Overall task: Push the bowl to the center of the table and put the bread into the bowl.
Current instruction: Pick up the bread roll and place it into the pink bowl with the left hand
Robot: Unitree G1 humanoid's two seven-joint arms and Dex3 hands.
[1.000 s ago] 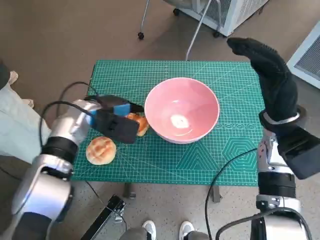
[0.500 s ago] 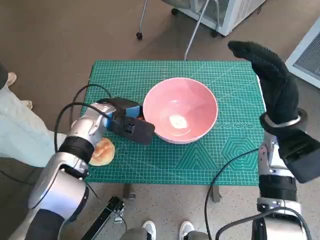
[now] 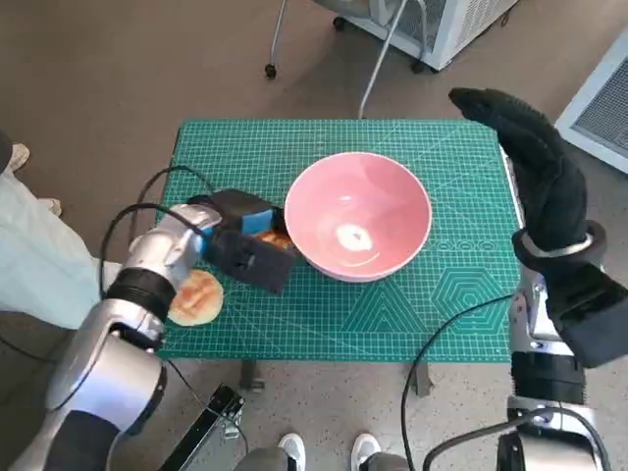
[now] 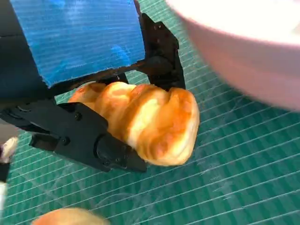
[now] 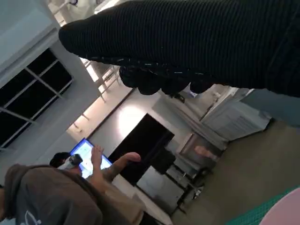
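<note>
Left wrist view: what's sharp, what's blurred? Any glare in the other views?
Left wrist view: the bread held in the left hand is sharp, while the pink bowl close by is soft and smeared. Head view: a bright glare spot sits inside the bowl. Right wrist view: background is dim and hazy.

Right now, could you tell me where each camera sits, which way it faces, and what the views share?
Head view: on the head, looking steeply down at the green mat, bowl, both forearms and hands.
Left wrist view: behind the left hand, facing the bread it grips beside the bowl.
Right wrist view: behind the raised right hand, facing the room and a person.
Shared: bowl, mat and gripped bread appear in head and left wrist views.
</note>
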